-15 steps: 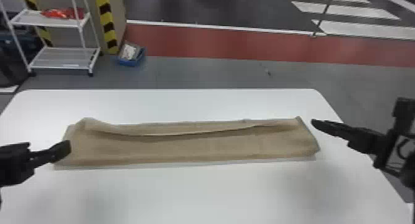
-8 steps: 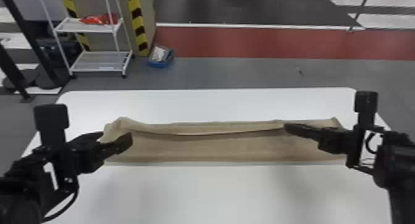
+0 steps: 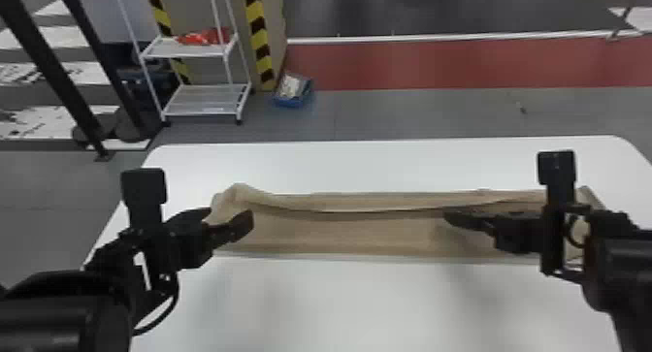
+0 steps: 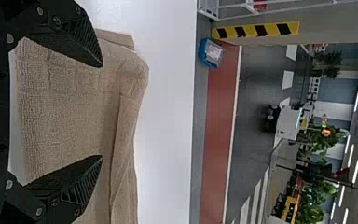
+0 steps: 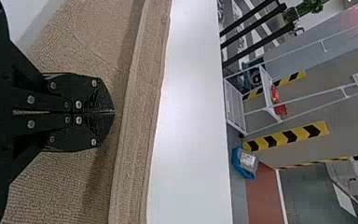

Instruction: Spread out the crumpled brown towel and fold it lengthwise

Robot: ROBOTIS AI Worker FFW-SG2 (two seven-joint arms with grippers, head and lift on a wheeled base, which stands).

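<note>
We've got towel (image 3: 339, 234) in a long strip across table (image 3: 339, 302). L claw (image 3: 230, 217) over its L end, fingers apart. R claw (image 3: 450, 218) over its R half, fingers together. Can't tell if either's touching.

Saw brown, warm brown, all along the towel (image 3: 339, 234), and clean white across the table (image 3: 364, 302)! Got black on the left gripper (image 3: 231, 217), black again on the right gripper (image 3: 447, 218)! Then caught slanting yellow-and-black stripes on the post (image 3: 262, 50), white on the shelf rack (image 3: 201, 114), bright red on the bundle (image 3: 206, 37), blue on the bin (image 3: 291, 103), and deep red, solid red, on the floor band (image 3: 461, 62)!
</note>
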